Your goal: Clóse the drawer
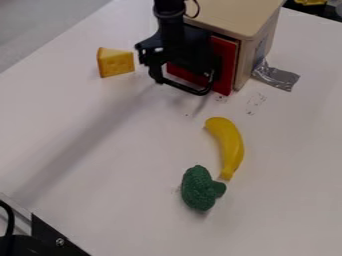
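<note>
You have the drawer (226,62) at the top of the view, in the pale box (234,15) on the surface (120,170). Its red front stands upright and faces down and left in your view; the front's long edge slants from upper left to lower right. Your tool (184,82) hangs before that front, hiding part of it; you can't tell whether it is apart or together. The cheese (115,63) sits to its left.
</note>
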### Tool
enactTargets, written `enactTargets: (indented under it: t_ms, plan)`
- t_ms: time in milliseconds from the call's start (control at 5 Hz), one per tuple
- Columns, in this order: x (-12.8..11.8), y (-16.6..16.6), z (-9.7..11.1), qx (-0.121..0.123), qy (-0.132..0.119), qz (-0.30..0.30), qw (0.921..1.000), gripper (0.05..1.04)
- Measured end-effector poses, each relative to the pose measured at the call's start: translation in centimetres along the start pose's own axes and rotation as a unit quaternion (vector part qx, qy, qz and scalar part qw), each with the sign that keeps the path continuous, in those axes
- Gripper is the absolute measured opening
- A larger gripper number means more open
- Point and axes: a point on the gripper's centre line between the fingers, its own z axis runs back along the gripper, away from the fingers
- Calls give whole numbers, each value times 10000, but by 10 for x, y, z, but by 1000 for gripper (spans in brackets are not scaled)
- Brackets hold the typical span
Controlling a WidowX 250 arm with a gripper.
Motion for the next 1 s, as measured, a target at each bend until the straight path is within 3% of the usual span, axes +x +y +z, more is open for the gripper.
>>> enactTargets:
  t_ms: [600,800,1000]
  plan:
    - [-1,-11,-7,16,103,-194,9998,999]
    - [-15,-9,-4,16,195,-320,9993,999]
    - [-28,-16,12,-133,139,-539,9984,999]
